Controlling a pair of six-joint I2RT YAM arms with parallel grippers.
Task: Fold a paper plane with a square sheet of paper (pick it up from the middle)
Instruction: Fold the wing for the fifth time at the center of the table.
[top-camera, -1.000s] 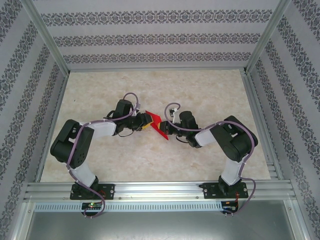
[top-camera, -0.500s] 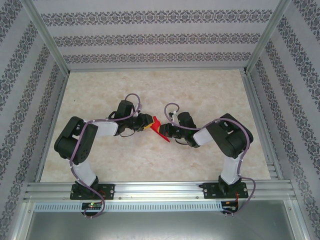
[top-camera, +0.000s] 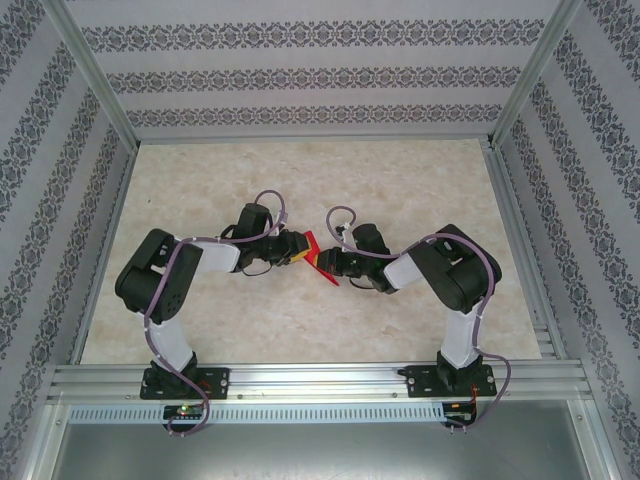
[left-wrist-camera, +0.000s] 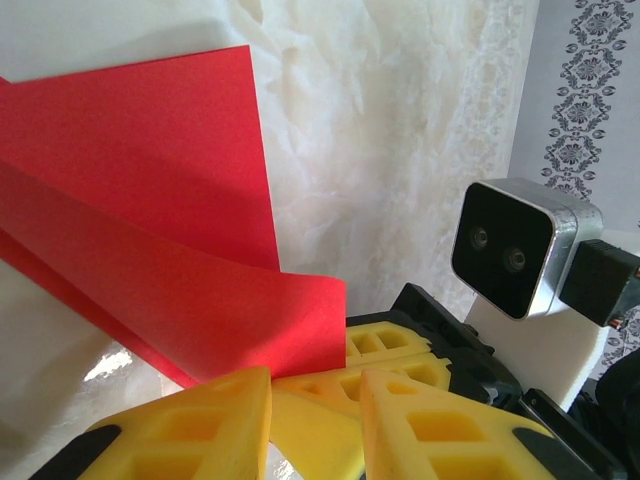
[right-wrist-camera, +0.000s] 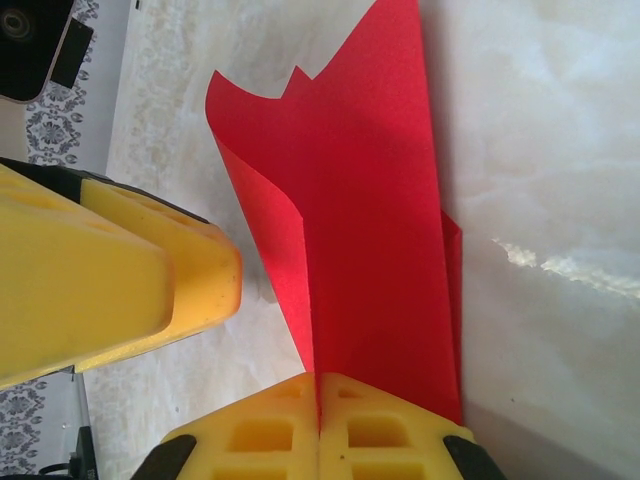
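Curling into a loose fold, the square sheet of paper (right-wrist-camera: 370, 220) stands near the middle of the marble-patterned table (top-camera: 400, 190). Right gripper (right-wrist-camera: 320, 390) pinches its lower edge, hidden by yellow pads (right-wrist-camera: 390, 440) pressed together. Left gripper (left-wrist-camera: 315, 385) sits just beside, jaws slightly parted, holding nothing.

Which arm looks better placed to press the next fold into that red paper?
Left, probably. The right gripper is shut on the square sheet of paper, pinning its folded edge, so it serves as the anchor. The left gripper is open, close beside the curled flap, free to push.
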